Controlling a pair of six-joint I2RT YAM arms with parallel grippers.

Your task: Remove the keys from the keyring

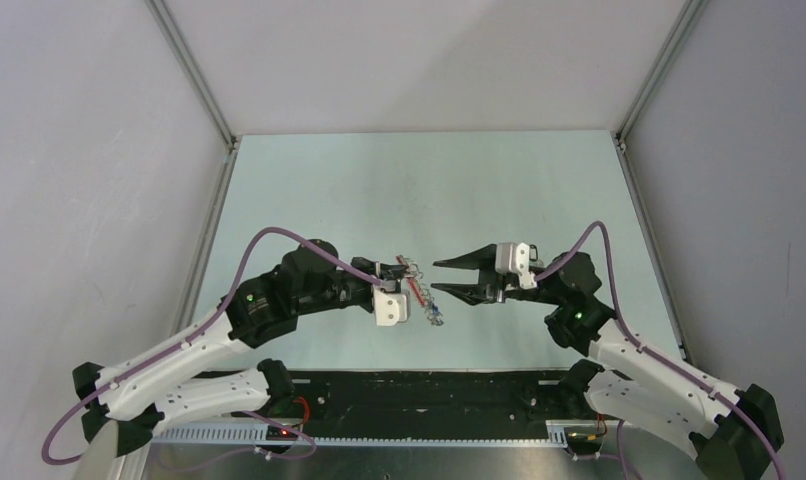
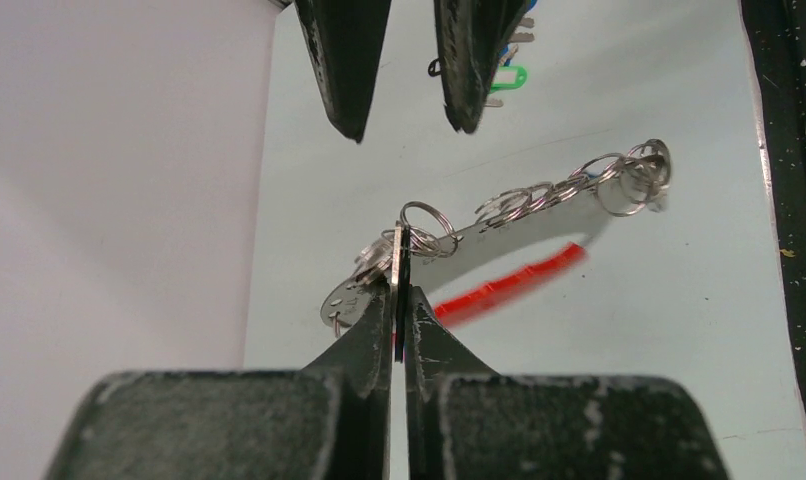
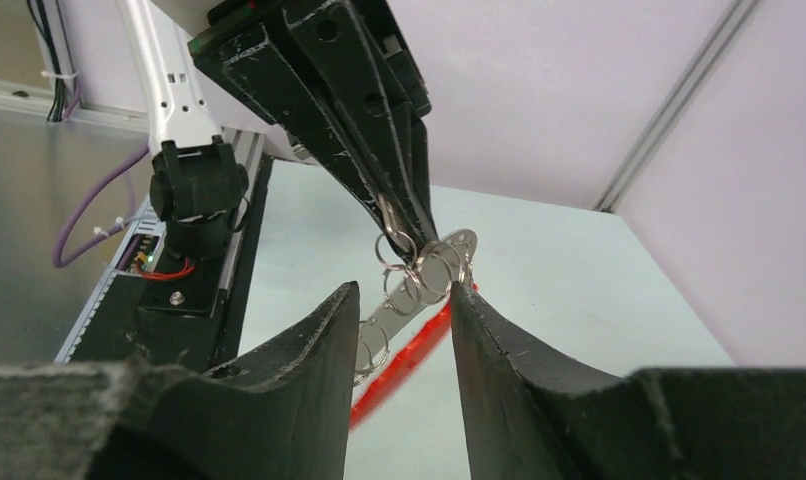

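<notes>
Clamping a flat silver piece at the top of the keyring [image 2: 509,285], the left gripper [image 2: 399,305] has its fingertips pressed tight together and holds the bunch up off the table [image 1: 379,190]. A chain of silver rings [image 2: 539,195] and the red strip trail from that pinch, and the keys [image 1: 435,316] with a blue tag dangle at the low end. Just right of them, the right gripper [image 1: 435,277] has its jaws apart and grips nothing, its tips near the rings.
</notes>
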